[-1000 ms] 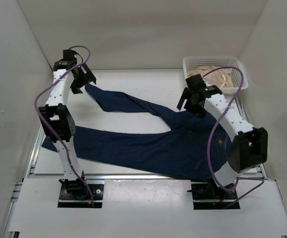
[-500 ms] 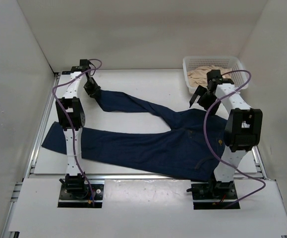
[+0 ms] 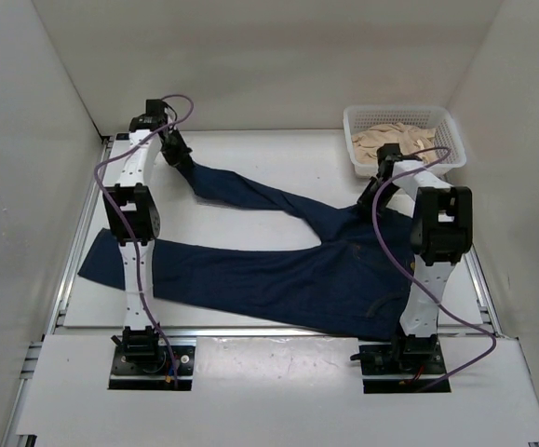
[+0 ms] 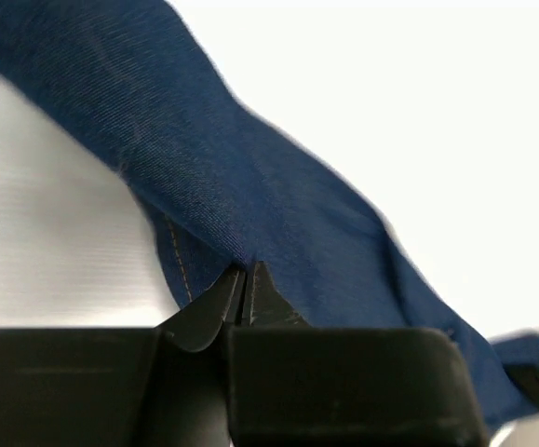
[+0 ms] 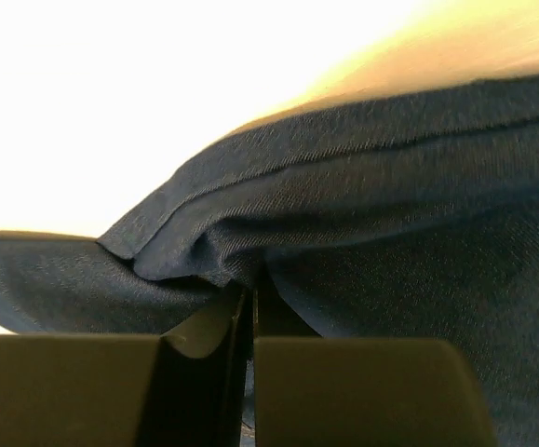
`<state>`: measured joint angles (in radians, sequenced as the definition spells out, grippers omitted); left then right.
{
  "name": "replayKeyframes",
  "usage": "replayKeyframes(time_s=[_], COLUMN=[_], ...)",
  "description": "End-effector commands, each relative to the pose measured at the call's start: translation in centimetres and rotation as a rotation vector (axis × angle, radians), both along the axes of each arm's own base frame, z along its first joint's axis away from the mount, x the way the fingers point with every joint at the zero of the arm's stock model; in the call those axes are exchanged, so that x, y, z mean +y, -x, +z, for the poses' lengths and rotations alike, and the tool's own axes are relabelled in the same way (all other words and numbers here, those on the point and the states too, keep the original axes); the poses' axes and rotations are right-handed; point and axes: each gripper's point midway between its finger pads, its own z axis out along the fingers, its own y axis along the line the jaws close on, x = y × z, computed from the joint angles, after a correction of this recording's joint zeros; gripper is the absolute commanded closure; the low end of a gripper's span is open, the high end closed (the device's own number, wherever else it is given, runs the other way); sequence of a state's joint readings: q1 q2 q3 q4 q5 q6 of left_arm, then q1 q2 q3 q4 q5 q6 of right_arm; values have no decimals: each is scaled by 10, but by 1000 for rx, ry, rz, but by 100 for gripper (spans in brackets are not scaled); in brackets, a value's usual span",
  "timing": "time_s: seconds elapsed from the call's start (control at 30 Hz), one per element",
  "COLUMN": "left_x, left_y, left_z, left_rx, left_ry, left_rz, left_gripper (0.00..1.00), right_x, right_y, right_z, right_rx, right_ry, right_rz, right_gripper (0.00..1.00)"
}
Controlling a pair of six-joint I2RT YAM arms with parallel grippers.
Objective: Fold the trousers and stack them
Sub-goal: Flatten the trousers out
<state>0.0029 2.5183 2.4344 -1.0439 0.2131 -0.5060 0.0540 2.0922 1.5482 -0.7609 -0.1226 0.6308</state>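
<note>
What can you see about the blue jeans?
The trousers are dark navy denim, lying flat on the white table, waist to the right, both legs splayed apart leftward. The left gripper is shut on the far leg's end; the right gripper is shut on a fold at the waist end's far edge. Pale stitching runs along one seam.

On the white-and-black jointed left arm (image 3: 131, 172): stretched far forward from the near-edge base, almost straight, wrist tipped down at the far end. At its black two-finger left gripper (image 3: 181, 156): clamped tip to tip on a fold of the dark navy denim trousers (image 3: 278, 270). On the matching right arm (image 3: 424, 289): raised steeply, elbow high, forearm angled forward and leftward. At the black right gripper (image 3: 370, 201): likewise pinched tight on a seamed edge of the same cloth.
</note>
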Motion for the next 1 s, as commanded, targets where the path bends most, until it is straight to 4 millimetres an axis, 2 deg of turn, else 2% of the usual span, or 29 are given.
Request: replayKeyframes(time_s=[0.0,0.03,0.07,0.1,0.13,0.17,0.2,0.27,0.3,0.33,0.37,0.4,0.43,0.53,0.6,0.63,0.67,0.7,0.73,0.77,0.83,0.9,0.93,0.97], left_x=[-20,-22,-15,-8,-2,1,11,18,21,30,35,57,68,81,77,84,80,78,76,75,71,63,59,58], left_y=[-12,-10,-7,-3,6,12,28,46,59,75,81,90,94,102,101,95,92,89,85,83,80,76,72,67], left_z=[162,177,191,202,234,245,257,260,230,234,219,173,151,95,89,97,101,106,116,118,119,107,102,88], left_rx=[-391,-424,-453,-479,-546,-571,-590,-590,-516,-513,-481,-359,-294,-111,-88,-112,-120,-133,-151,-147,-133,-87,-80,-43], left_ry=[55,60,54,56,46,44,24,5,2,-25,-49,-106,-128,-20,11,-26,-44,-72,-128,-144,-174,-181,-180,-195], left_rz=[-135,-143,-146,-152,-144,-158,-166,-191,-216,-196,-172,-83,-29,20,23,40,43,43,48,59,57,49,39,50], left_gripper=[90,90,90,90,90,90,90,90,90,90,88,24,0,0,0,14,34,60,78,90,90,89,73,57], right_x=[-7,-11,-19,-22,-25,-28,-30,-32,-33,-33,-34,-31,-32,-27,-24,-21,-23,-19,-18,-18,-18,-13,-13,-13], right_y=[-11,-9,-7,5,11,17,29,44,57,65,72,86,89,102,103,104,106,106,106,106,104,102,102,99], right_z=[40,65,74,74,94,100,104,111,100,97,94,86,83,68,61,61,60,63,63,63,65,65,65,66], right_rx=[-129,-189,-223,-216,-268,-283,-295,-316,-284,-276,-267,-247,-247,-218,-197,-198,-189,-199,-201,-201,-210,-209,-209,-209], right_ry=[50,65,103,120,128,142,149,157,159,160,161,161,161,152,155,154,164,162,173,173,172,162,162,162], right_rz=[-38,-46,-60,-65,-73,-65,-69,-46,-43,-43,-42,-31,-31,-14,7,19,18,29,34,35,34,46,46,46], right_gripper=[100,100,100,100,100,100,100,100,100,100,100,100,100,100,100,100,100,100,100,100,100,100,100,100])
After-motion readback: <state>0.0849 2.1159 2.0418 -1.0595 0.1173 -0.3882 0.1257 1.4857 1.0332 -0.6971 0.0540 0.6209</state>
